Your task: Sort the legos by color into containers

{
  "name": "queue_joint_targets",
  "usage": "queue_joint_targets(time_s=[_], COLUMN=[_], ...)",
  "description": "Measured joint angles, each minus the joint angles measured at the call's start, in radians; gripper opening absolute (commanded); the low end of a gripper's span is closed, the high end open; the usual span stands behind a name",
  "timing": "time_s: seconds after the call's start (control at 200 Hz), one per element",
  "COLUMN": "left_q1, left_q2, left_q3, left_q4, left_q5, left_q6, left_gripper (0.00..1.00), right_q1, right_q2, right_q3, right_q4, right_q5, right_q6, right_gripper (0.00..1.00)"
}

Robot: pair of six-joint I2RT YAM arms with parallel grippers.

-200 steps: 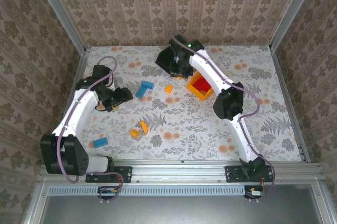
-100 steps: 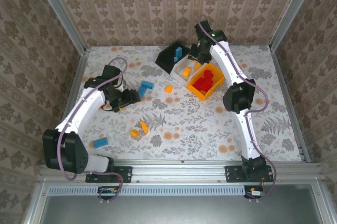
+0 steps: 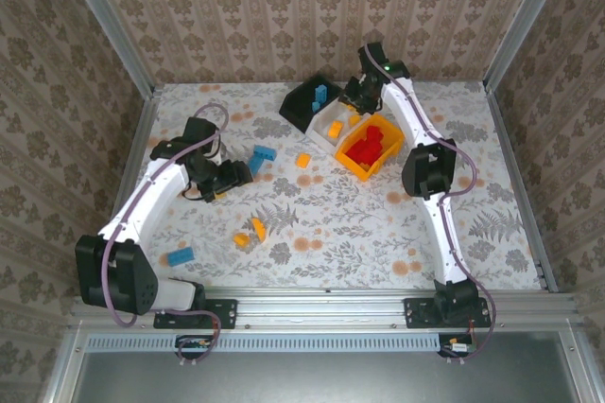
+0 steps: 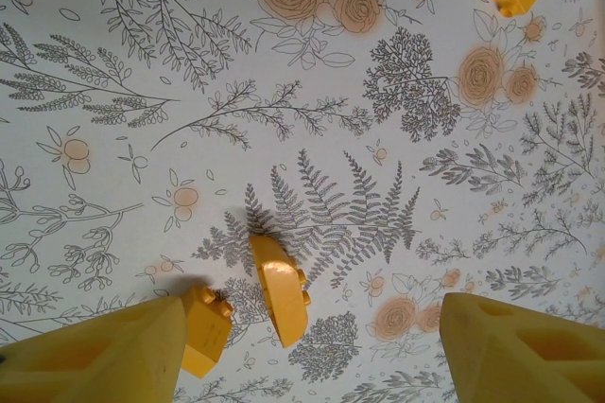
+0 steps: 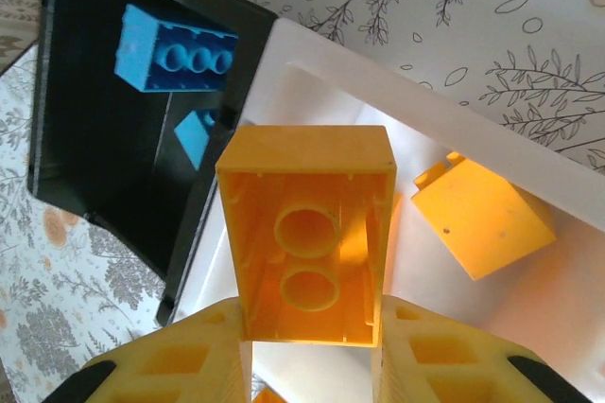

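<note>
Floral table (image 3: 378, 223), with 2 arms on its near edge. Left arm (image 3: 142, 200) bent toward 1 o'clock; right arm (image 3: 425, 166) stretched toward 11 o'clock, up to the far side.

Around 12 o'clock of the table, 3 bins close together: black bin (image 3: 298, 105), white bin (image 3: 323, 131) at 4 o'clock of it, orange-yellow bin (image 3: 359, 168) at 4 o'clock of the white one. Inside the black bin, 2 blue bricks (image 5: 175, 48); inside the orange-yellow bin, red bricks (image 3: 367, 146); inside the white bin, 2 orange-yellow bricks (image 5: 482, 219).

Right gripper (image 5: 307, 320) over the white bin, clamped on a held orange-yellow brick (image 5: 307, 233), hollow underside toward the camera.

Left gripper (image 4: 312, 337) above the cloth, fingers (image 4: 104, 356) wide apart and holding nothing. Below it, flat on the table, a sloped orange-yellow brick (image 4: 279, 289), with a small orange-yellow brick (image 4: 206, 327) just beside it at 8 o'clock, partly hidden by 1 finger.

Loose on the table in the top view: long blue brick (image 3: 260, 159) at 1 o'clock of the left gripper, orange brick (image 3: 303, 160) at 3 o'clock of that, short blue brick (image 3: 180, 255) near the 7 o'clock corner.
</note>
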State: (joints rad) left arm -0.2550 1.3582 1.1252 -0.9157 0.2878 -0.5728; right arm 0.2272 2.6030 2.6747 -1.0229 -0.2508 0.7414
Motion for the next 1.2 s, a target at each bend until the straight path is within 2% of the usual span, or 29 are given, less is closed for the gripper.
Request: queue_joint_targets(time_s=[0.99, 1.1, 1.2], left_q1=[0.0, 0.0, 0.0], left_q2=[0.01, 0.034, 0.054], left_q3=[0.001, 0.004, 0.004], left_q4=[-0.019, -0.018, -0.011], left_q5=[-0.004, -0.004, -0.005], left_q6=[-0.002, -0.002, -0.002], left_gripper=[0.72, 0.72, 0.73], right_q1=[0.0, 0.008, 0.024], right_q2=[0.035, -0.002, -0.074], right_q3=[-0.022, -0.07, -0.138], right_q4=[0.038, 0.053, 0.054], right_q5=[-0.054, -0.074, -0.084], right_q6=[0.021, 0.016, -0.01], right_gripper=[0.52, 0.54, 0.59])
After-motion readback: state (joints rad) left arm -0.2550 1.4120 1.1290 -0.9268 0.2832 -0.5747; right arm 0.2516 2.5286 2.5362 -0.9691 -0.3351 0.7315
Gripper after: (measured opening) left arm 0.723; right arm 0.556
